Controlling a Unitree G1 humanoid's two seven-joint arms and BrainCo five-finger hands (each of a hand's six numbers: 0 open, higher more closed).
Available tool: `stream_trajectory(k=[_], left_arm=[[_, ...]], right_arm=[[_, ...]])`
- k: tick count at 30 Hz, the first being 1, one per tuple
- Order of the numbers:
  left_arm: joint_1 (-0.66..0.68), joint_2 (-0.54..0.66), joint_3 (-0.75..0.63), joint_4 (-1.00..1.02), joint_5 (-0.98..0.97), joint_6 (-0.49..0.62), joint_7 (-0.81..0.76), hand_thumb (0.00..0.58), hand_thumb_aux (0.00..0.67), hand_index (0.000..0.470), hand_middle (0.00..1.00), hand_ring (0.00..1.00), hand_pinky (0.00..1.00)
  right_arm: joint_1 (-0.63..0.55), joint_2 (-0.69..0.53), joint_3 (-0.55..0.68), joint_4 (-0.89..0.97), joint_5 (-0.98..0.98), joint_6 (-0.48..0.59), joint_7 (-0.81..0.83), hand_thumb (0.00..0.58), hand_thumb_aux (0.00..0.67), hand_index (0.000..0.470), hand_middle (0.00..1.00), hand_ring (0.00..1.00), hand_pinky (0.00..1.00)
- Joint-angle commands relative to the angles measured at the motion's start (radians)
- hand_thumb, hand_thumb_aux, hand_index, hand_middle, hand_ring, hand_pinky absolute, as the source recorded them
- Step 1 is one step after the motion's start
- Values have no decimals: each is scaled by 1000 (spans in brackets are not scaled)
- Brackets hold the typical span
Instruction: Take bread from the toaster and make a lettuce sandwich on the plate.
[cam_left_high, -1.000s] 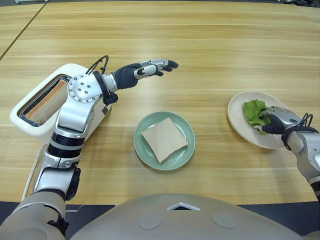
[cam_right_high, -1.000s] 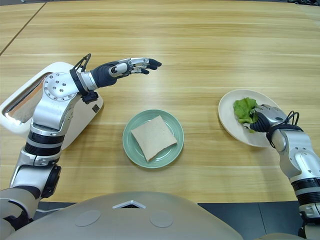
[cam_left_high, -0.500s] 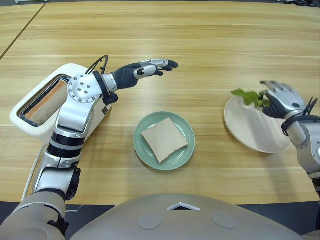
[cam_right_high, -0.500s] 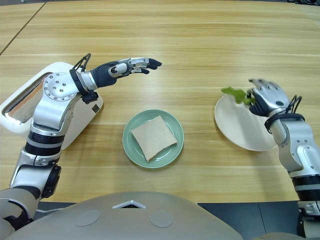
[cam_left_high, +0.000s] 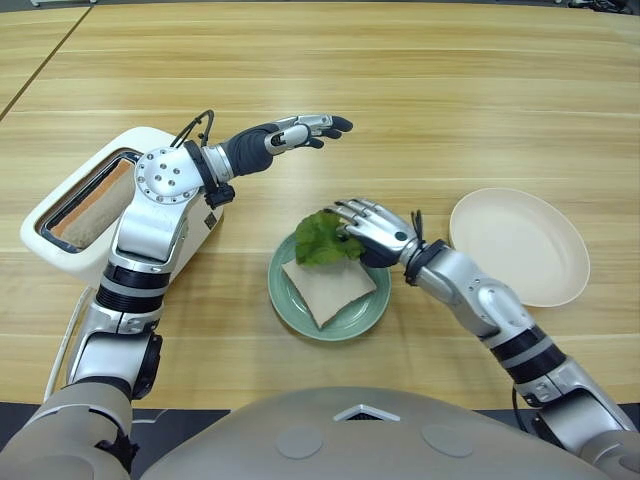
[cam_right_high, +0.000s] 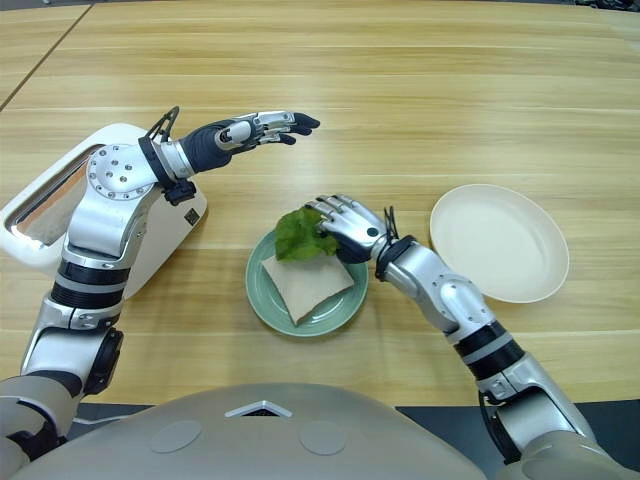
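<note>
A slice of bread (cam_left_high: 328, 282) lies on the green plate (cam_left_high: 372, 310) near the table's front middle. My right hand (cam_left_high: 372, 230) hovers over the plate's far edge, shut on a green lettuce leaf (cam_left_high: 320, 238) that hangs just above the bread's far corner. My left hand (cam_left_high: 296, 132) is held out flat and open above the table, beyond the white toaster (cam_left_high: 60, 245). A second slice of bread (cam_left_high: 95, 205) stands in the toaster's slot at the left.
A cream plate (cam_left_high: 518, 246) with nothing on it sits at the right, beside my right forearm. Bare wooden table stretches across the far half.
My right hand lifted the lettuce off the cream plate and carried it left to the green plate, over the bread. The left arm stayed put.
</note>
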Motion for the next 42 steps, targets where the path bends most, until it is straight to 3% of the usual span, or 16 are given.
stream_trajectory(k=[1,15,24,25,26,27,42], left_arm=[[-11,0,1,24,-7,-6,2,0,0,0,0,0,0],[-33,-5,-5,95,0,-42,0,0,0,0,0,0,0],[-39,-6,-7,105,-3,-47,-3,0,0,0,0,0,0],[-39,-6,-7,106,-3,-48,-3,0,0,0,0,0,0],[-39,-6,-6,107,-3,-49,-3,0,0,0,0,0,0],[-40,-6,-5,109,-4,-50,-4,0,0,0,0,0,0],[-66,15,20,158,1,-92,-8,0,0,0,0,0,0]], right_arm=[[21,0,11,-29,7,-18,16,580,670,470,0,0,0],[121,-54,-53,-277,69,-69,109,580,670,470,0,0,0],[149,-90,-33,-230,30,-117,170,580,670,470,0,0,0],[152,-92,-34,-230,30,-120,174,568,573,402,0,0,0],[153,-94,-37,-227,24,-118,174,489,405,284,0,0,0],[156,-98,-43,-227,18,-117,174,0,0,0,0,0,0],[209,-150,-334,-413,103,-107,104,0,0,0,0,0,0]])
